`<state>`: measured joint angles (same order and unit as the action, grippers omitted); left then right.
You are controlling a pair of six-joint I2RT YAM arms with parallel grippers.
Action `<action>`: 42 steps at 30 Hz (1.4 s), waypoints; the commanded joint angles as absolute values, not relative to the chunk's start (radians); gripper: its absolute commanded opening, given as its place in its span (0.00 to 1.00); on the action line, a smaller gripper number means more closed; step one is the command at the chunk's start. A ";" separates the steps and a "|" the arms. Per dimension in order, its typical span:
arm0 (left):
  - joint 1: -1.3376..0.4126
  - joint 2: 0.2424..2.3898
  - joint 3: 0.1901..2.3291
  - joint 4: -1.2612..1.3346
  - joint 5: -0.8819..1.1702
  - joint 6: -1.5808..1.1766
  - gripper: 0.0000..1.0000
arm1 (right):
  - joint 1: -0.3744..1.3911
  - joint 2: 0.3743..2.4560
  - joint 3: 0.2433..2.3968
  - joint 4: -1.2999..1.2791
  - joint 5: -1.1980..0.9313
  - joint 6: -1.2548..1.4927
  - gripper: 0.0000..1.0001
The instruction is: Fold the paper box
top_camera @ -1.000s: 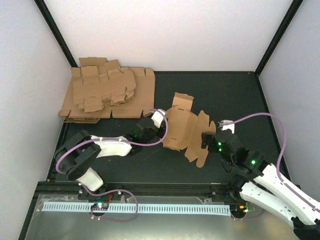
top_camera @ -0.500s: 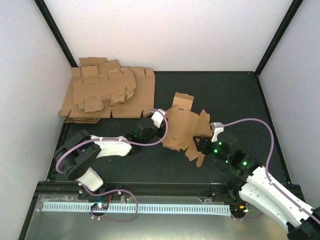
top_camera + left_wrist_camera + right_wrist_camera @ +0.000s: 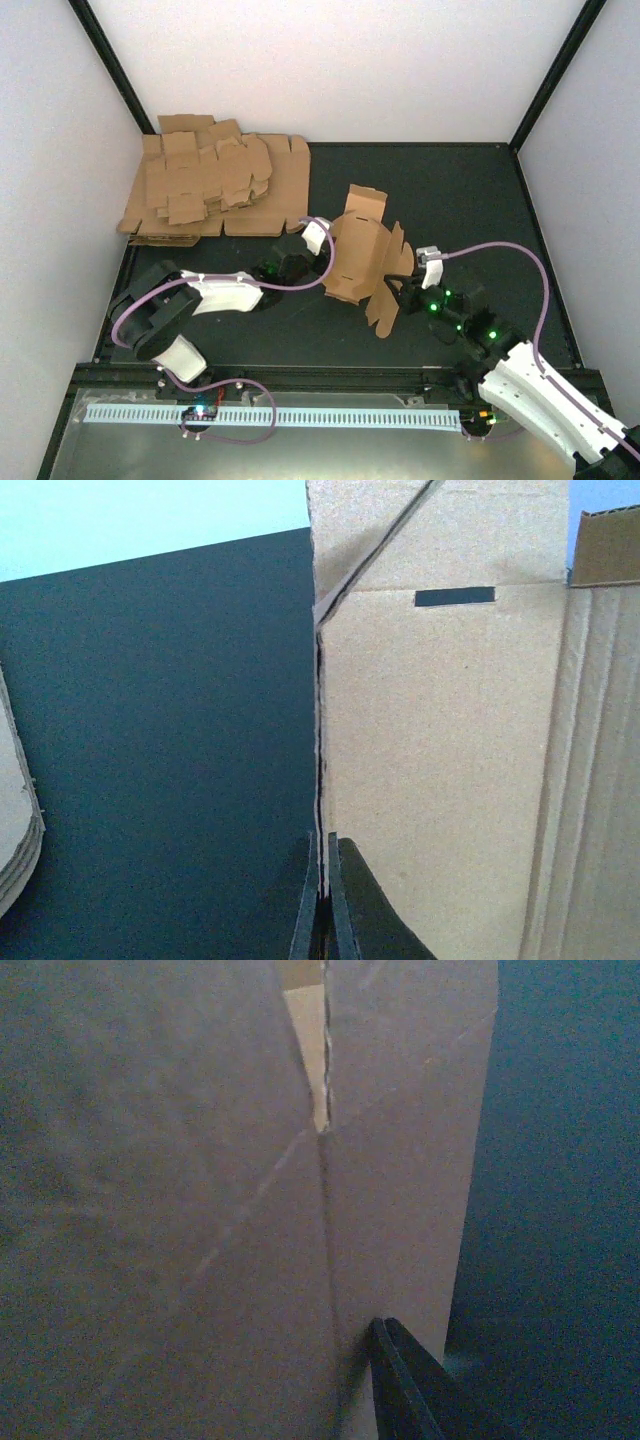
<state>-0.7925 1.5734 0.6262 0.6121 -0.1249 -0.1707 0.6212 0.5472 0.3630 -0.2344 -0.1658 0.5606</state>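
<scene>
While the left gripper point(image 3: 322, 900) is pinching one thin wall of the paper box point(image 3: 365, 258), its jaws pressed together on the cardboard edge, I am watching the die-cut carton stand half-raised in the middle of the black table point(image 3: 460, 190). It is sitting between the two arms, well apart from the pile of cardboard sheets point(image 3: 215, 190) at the far left. The right gripper point(image 3: 402, 290) is sitting against the flaps on the box's right side. Its wrist view is showing only one dark finger point(image 3: 405, 1395) beside a panel edge, so I cannot tell whether it is spread or gripping. I am judging the board to be light, thin and springy, bending readily at the scored creases and buckling elsewhere. So I am favouring holds on panel edges close to a crease, not on the loose notched tabs.
</scene>
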 commanded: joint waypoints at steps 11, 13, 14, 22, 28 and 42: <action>-0.658 1.595 0.615 0.699 0.275 -0.268 0.01 | 0.618 0.457 0.386 -0.256 -0.295 0.501 0.15; -0.639 1.606 0.614 0.725 0.348 -0.287 0.01 | 0.617 0.461 0.379 -0.236 -0.320 0.503 0.15; -0.632 1.607 0.611 0.731 0.369 -0.294 0.02 | 0.617 0.462 0.378 -0.226 -0.335 0.504 0.15; -0.562 1.589 0.611 0.716 0.510 -0.332 0.01 | 0.616 0.429 0.382 -0.166 -0.459 0.490 0.13; -0.524 1.572 0.607 0.751 0.668 -0.378 0.02 | 0.616 0.400 0.369 -0.060 -0.565 0.512 0.13; -0.500 1.516 0.614 0.704 0.761 -0.370 0.01 | 0.586 0.430 0.328 -0.046 -0.569 0.512 0.13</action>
<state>-0.5049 1.5703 0.6041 0.7452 0.7704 -0.4267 0.6067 0.4294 0.3443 -0.0563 -0.5419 0.5072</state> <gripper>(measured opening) 0.025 0.126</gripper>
